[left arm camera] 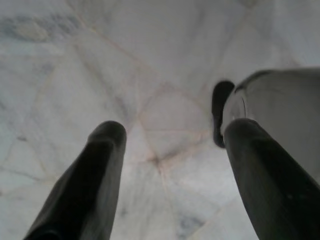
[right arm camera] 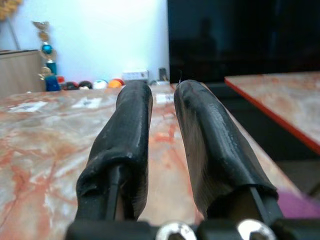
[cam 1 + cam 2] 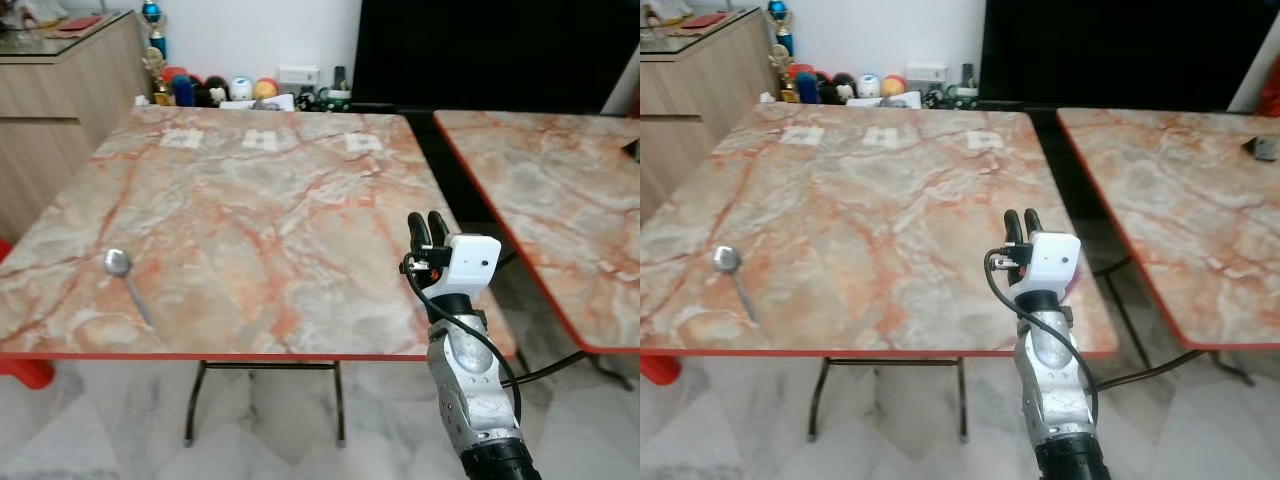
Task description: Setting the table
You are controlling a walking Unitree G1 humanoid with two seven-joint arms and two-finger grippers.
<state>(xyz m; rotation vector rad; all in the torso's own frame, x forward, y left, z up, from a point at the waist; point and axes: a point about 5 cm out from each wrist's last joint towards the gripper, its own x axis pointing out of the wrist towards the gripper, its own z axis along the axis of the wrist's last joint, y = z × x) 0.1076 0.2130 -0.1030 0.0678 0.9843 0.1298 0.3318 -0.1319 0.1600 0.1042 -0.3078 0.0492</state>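
Right gripper [image 3: 427, 224] nearly closed, empty, over table [image 3: 250, 190] near edge – spoon [image 3: 124, 275] well apart (left side); long reach risks nudging it off. Left gripper [image 1: 170, 145] wide, moving above floor.

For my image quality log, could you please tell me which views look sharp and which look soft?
Both eye views are fairly sharp: the spoon and marble table read clearly. Right wrist view: the tool is crisp, the background softer. Left wrist view: dim, the floor hazy.

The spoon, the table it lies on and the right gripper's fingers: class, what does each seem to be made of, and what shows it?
Spoon: likely polished metal; its bowl gleams silver.
Table: marble-look top, pink-grey with orange veins, possibly laminate; red edge, thin dark metal-looking legs.
Right gripper fingers: black, matte, slightly wrinkled, probably rubber or soft plastic.
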